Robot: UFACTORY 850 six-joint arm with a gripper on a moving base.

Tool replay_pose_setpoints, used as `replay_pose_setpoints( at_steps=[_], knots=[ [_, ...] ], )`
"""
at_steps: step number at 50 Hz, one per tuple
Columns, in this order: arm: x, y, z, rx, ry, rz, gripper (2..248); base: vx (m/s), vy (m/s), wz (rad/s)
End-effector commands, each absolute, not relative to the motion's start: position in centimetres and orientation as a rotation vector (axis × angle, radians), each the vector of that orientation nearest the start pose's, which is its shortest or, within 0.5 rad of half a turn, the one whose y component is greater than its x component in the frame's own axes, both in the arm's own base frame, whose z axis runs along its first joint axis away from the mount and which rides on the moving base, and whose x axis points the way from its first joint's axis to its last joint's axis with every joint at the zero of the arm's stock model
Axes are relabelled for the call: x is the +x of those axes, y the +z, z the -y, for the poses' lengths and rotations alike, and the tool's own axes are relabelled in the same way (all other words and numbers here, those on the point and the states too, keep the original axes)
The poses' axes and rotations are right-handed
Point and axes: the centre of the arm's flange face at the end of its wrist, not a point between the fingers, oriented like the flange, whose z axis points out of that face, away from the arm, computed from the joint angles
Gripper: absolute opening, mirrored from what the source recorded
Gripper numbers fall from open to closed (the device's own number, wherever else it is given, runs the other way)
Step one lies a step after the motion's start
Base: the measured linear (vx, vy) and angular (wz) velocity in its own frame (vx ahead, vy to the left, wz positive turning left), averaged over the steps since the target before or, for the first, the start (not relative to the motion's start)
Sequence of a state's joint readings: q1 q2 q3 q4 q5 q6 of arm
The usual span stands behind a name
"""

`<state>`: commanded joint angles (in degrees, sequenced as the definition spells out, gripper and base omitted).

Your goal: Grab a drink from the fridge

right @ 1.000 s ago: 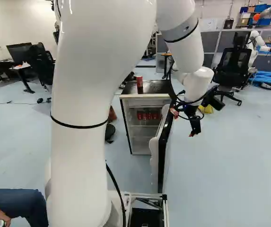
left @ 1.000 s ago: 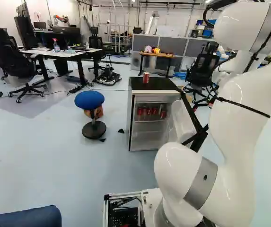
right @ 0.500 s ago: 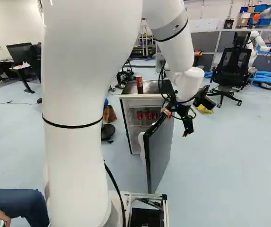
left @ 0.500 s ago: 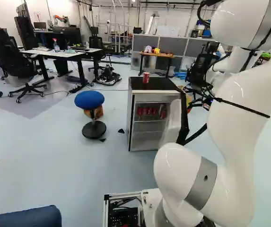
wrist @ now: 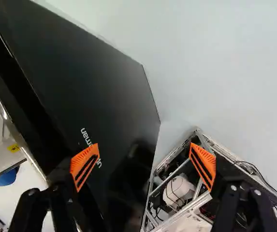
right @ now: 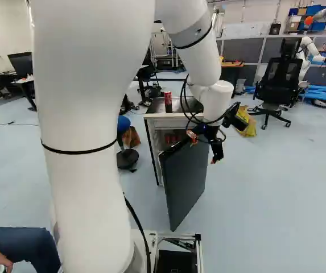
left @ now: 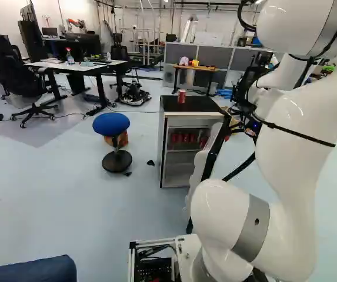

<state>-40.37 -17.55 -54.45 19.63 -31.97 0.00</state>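
My gripper (right: pixel 203 149) stands open at the fridge door (right: pixel 184 179), outside the top part of it. In the wrist view the gripper (wrist: pixel 143 161) has no object between its fingers; one finger overlaps the dark door front near its top edge, contact unclear, and the other is beyond the door over my base's metal frame. The door is partly open, angled out from the fridge (left: pixel 162 155). Inside, several red cans (left: pixel 183 138) stand on the upper shelf, partly hidden by the door in the right base view. Another red can (left: pixel 182 96) stands upright on the fridge's black top.
A blue stool (left: pixel 112 124) stands beside the fridge. Desks (left: pixel 77 67) and office chairs are farther back. Another robot (right: pixel 308 51) is at the far right. A seated person's leg (right: pixel 20 244) and hand are close beside the base.
The fridge door has swung partway towards the fridge, covering more of its inside in the right base view. My arm and open gripper have moved left along with it. The base has stayed put.
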Motion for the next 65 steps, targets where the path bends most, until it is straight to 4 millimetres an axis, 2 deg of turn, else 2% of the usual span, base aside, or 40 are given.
replay_pose_setpoints(
  at_steps=[31, 65],
  knots=[
    [40.8, 39.7, 26.4, -2.684, -0.190, -1.282, 247, 0.000, 0.000, 0.000],
    [44.9, 39.7, 20.8, -2.762, -0.181, -1.086, 247, 0.000, 0.000, 0.000]
  ],
)
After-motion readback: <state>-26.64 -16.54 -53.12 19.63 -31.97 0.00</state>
